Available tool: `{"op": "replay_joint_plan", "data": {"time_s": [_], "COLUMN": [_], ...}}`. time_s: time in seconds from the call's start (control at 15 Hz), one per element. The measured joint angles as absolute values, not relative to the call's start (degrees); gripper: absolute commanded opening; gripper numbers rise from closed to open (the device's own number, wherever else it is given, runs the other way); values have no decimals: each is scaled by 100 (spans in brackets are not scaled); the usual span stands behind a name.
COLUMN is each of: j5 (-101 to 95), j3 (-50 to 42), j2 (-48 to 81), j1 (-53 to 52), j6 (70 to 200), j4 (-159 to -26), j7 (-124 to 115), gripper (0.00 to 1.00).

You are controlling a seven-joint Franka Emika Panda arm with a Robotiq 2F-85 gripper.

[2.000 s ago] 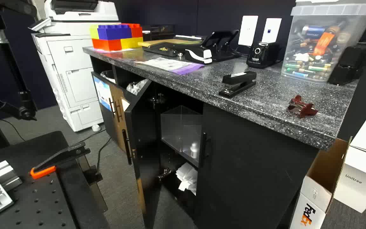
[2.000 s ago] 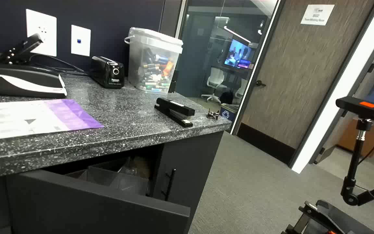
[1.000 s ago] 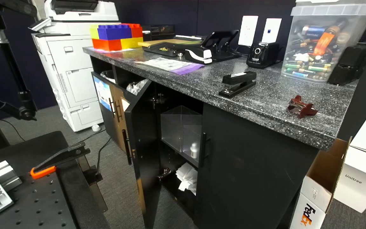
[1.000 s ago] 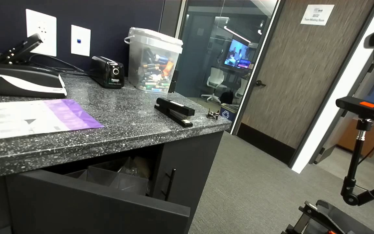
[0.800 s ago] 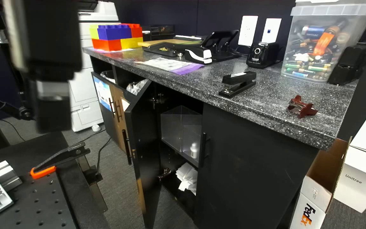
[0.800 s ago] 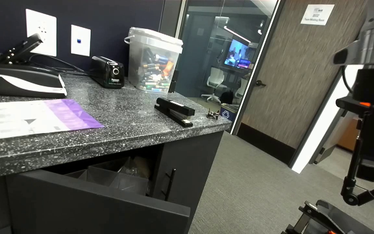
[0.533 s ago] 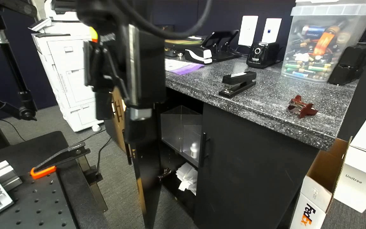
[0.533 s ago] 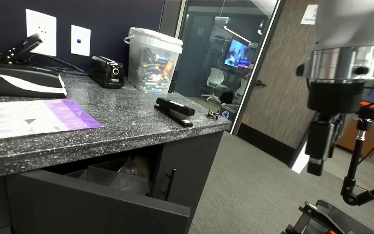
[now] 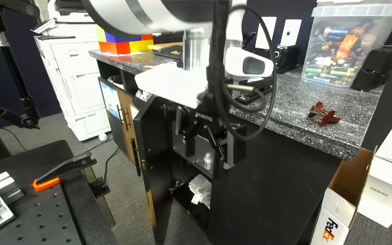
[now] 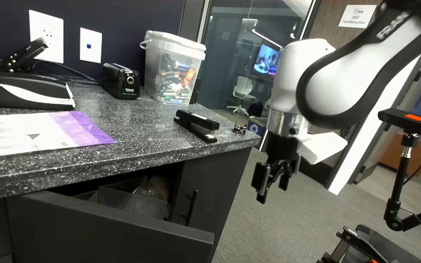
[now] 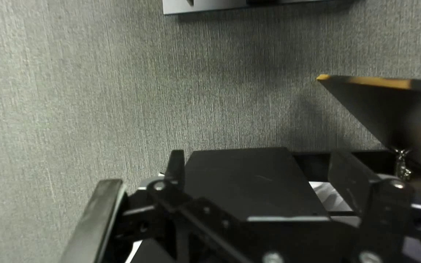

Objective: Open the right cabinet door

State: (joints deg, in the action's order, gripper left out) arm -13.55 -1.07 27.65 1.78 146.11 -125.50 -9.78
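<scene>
Hand [image 10: 273,191] points down, spread, near the right cabinet door [image 9: 271,190].

Your gripper [image 11: 258,170] gapes, and between its fingers you see the black right cabinet door [image 11: 239,186], carpet [image 11: 86,91] beyond.

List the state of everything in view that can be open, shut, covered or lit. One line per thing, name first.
Right cabinet door: shut
Left cabinet door: open, swung outward
Gripper: open, holding nothing
Clear tub: lidded, standing upright
Stapler: resting on its base
FedEx box: open, brown inside showing
Background screen: lit
</scene>
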Motion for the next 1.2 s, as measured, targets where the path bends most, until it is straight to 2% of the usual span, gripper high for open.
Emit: {"op": "replay_joint_plan", "data": {"time_s": [0.6, 0.93, 1.2], "j5": [-1042, -840, -689], "j3": [-376, -691, -876], "j2": [5707, 6151, 6132], "j1": [-577, -925, -1206], "j6": [16044, 16894, 17971], "j4": [-10135, -9955, -10327], "j7": [-1201, -1275, -1273], "gripper": [100, 100, 100]}}
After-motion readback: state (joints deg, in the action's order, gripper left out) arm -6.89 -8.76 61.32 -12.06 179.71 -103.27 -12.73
